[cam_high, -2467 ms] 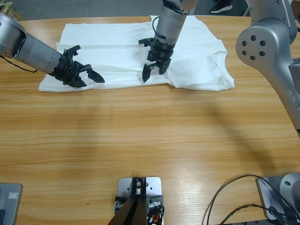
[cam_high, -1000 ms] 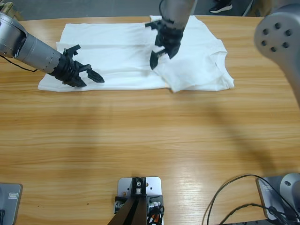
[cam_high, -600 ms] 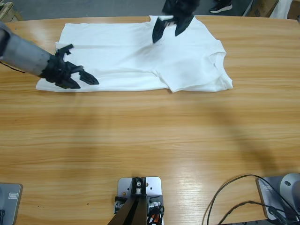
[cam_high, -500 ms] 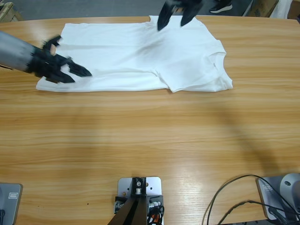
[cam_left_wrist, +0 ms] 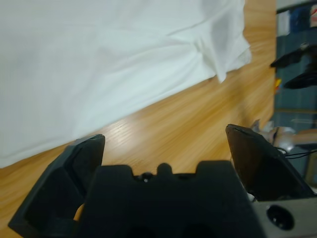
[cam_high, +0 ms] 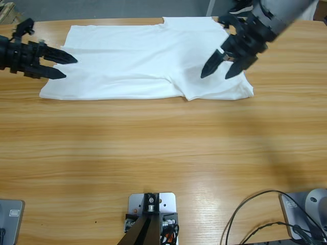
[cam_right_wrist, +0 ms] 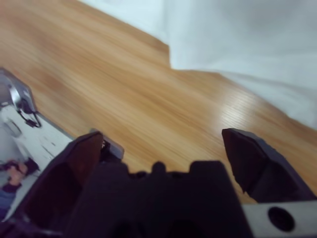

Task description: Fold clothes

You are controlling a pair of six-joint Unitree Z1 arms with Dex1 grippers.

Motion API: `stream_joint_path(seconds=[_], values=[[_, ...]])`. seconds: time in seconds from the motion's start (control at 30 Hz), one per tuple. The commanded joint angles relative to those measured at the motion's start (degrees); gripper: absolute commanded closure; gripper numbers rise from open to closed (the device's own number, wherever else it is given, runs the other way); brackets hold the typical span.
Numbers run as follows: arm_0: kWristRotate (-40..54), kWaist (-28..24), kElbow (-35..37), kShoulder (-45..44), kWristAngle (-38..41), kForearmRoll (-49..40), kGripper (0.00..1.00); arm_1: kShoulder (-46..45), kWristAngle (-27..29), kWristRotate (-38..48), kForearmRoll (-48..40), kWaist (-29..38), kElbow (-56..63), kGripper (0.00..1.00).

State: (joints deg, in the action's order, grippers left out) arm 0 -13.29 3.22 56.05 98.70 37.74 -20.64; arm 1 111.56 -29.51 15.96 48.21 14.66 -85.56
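While the T-shirt (cam_high: 148, 64) lies flat along the table's (cam_high: 153, 153) far edge, long axis left to right, both grippers hang open and empty: the left gripper (cam_high: 65, 66) at its left end, the right gripper (cam_high: 219, 70) over its right end.

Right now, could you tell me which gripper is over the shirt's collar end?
The right gripper, coming from the upper right, is over the collar end of the shirt; the left gripper is at the opposite, hem end.

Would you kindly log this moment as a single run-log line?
stage: folded in half lengthwise | T-shirt: flat on table | left gripper: open, empty, at hem end | right gripper: open, empty, over collar end
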Motion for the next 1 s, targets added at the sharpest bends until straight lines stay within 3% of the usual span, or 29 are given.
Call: stream_joint_path(seconds=[0.03, 0.23, 0.4, 0.57, 1.0], values=[[-0.4, -11.0, -9.9, -3.1, 14.5, 7.0, 0.032, -5.9, -3.9, 3.0, -7.9, -4.6, 10.6, 0.0], [-1.6, -19.2, -17.3, -2.6, 19.1, 10.1, 0.032, -6.5, -4.3, 3.0, -8.9, -4.7, 12.3, 0.004], [-3.0, -32.0, -23.2, -1.9, 18.5, 10.8, 0.032, -6.5, -4.6, 3.1, -9.8, -4.7, 13.2, 0.004], [-7.8, -31.3, -20.0, 1.2, 9.2, 10.8, 0.032, -7.1, -4.9, 3.1, -10.0, -4.7, 13.7, 0.004], [-6.6, -30.2, -15.2, 13.4, 7.4, 10.7, 0.036, -7.6, -5.1, 3.0, -10.2, -5.6, 13.7, 0.009]])
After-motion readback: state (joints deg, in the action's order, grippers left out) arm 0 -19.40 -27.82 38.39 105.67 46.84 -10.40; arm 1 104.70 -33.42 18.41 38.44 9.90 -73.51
